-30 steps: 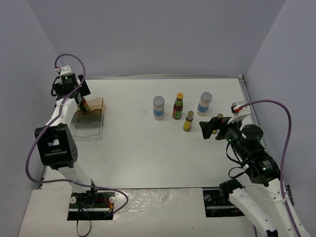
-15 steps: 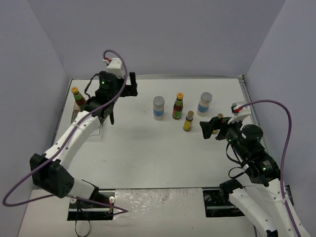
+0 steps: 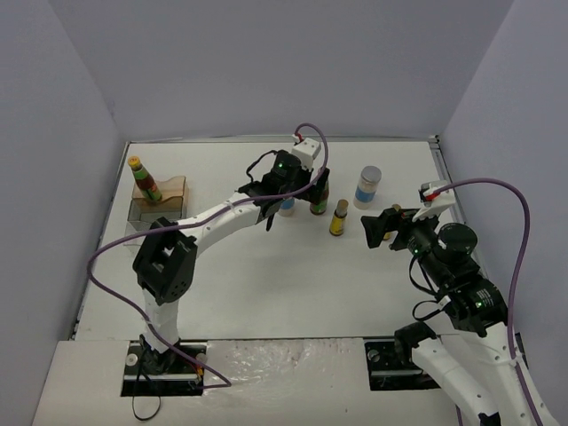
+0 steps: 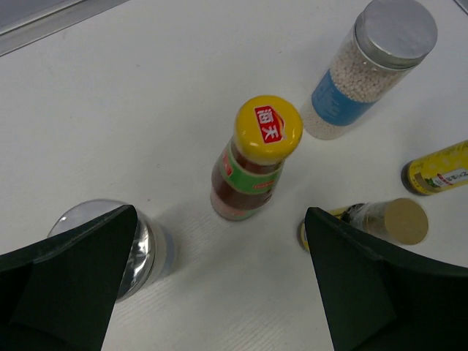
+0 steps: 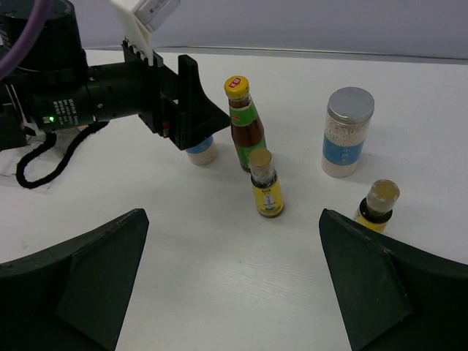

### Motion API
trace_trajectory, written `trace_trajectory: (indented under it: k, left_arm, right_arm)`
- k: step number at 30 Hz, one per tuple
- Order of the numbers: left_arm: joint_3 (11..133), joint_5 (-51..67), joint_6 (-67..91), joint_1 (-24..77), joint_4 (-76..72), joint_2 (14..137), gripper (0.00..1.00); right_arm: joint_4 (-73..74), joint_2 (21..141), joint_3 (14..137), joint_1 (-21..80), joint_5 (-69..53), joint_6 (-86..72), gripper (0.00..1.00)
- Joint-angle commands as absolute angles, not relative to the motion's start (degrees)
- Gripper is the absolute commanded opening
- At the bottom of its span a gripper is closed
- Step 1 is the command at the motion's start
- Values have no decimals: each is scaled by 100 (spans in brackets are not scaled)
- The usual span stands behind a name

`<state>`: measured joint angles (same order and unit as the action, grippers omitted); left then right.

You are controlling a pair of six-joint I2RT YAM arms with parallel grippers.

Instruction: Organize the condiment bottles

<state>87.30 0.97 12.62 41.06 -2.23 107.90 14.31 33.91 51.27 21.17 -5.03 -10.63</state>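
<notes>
One dark bottle (image 3: 142, 177) with an orange cap stands in the clear tray (image 3: 160, 211) at the left. My left gripper (image 3: 293, 197) hangs open over the middle group. Below it, between its fingers, stands a second dark bottle (image 4: 256, 164). A silver-lidded jar (image 4: 139, 252) shows beside its left finger and a small yellow bottle (image 4: 391, 219) beside its right finger. Another jar (image 3: 368, 186) stands further right. My right gripper (image 5: 234, 219) is open and empty, facing a small yellow bottle (image 5: 267, 186), with another yellow bottle (image 5: 379, 205) near its right finger.
The tray has an amber back wall (image 3: 169, 186) and sits near the left table edge. The table's right edge (image 3: 448, 191) runs close to my right arm. My left arm stretches across the table from its base to the bottle group.
My left gripper moved away from the dark bottle in the tray and swung right across the table to hang over the middle bottles. My right arm has not moved.
</notes>
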Motion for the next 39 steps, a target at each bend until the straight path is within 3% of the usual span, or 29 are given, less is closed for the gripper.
trace_trajectory:
  k: [1,8,14,18,23,28,32,39]
  left_arm:
    - [9487,396,1244,4221,-1068,10932,97]
    - [9828,470,1285,4280,-1285,11545,96]
    - [10046,352,1318,4280,-1370,11933,88]
    - [10089,309,1328,4280,-1475,12037,71]
    - [9879,333,1337,4280,-1726,11905,31]
    - [9674,360,1320,4289,-1784,11635,8]
    - [9525,404,1318,4289,-1788,11241,0]
    - [9257,117,1436,4315,-1135,9952,0]
  right_arm:
    - [1133,3472,5456,2162,-344,-1028,100]
    - [1252,3465,5500,2162,-286,-1052,100]
    - [1327,3463,5546,2162,-229,-1046,100]
    - [1371,3455,5545,2170,-201,-1063,100]
    - [1362,3463,5529,2162,-192,-1056,100]
    - [1371,3472,5520,2170,-202,-1055,100]
    - [1364,3472,5530,2162,-221,-1046,100]
    - [1371,3452,5626,2168,-217,-986,100]
